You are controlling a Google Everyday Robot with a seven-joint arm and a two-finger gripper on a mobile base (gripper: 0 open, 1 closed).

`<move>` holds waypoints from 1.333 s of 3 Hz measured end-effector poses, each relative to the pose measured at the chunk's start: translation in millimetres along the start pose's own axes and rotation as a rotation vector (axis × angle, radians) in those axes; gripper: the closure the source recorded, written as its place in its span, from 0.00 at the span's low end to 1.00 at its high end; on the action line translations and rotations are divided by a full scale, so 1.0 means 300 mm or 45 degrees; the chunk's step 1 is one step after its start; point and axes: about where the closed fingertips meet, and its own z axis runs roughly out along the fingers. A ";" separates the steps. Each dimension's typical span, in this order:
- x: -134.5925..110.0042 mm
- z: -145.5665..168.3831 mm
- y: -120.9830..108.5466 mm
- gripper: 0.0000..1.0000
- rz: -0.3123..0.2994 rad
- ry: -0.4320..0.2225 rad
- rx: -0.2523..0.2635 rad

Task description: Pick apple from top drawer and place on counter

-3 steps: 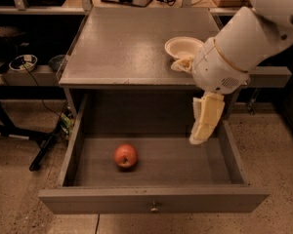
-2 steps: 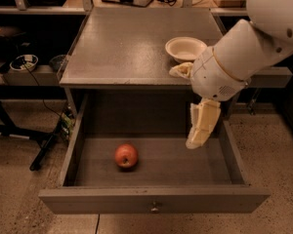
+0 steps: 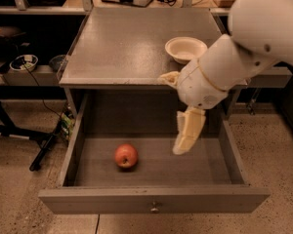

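Top drawer (image 3: 154,206) stands open, apple (image 3: 126,156) sits inside, untouched. Gripper (image 3: 181,148) hangs to the apple's right, well apart. Its fingers are spread. Grasp, lift and table (image 3: 122,52) placement all remain.

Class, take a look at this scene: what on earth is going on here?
A robot arm is going after an apple. Its gripper points down over the open top drawer, to the right of the apple in the picture and apart from it. The apple lies on the drawer floor, not yet picked up. A white bowl sits on the counter above.
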 end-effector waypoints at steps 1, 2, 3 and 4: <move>-0.027 0.061 -0.009 0.00 -0.021 0.005 -0.019; -0.025 0.215 -0.065 0.00 -0.002 0.052 -0.078; -0.025 0.216 -0.064 0.00 -0.003 0.049 -0.077; 0.001 0.267 -0.096 0.00 -0.016 -0.002 -0.061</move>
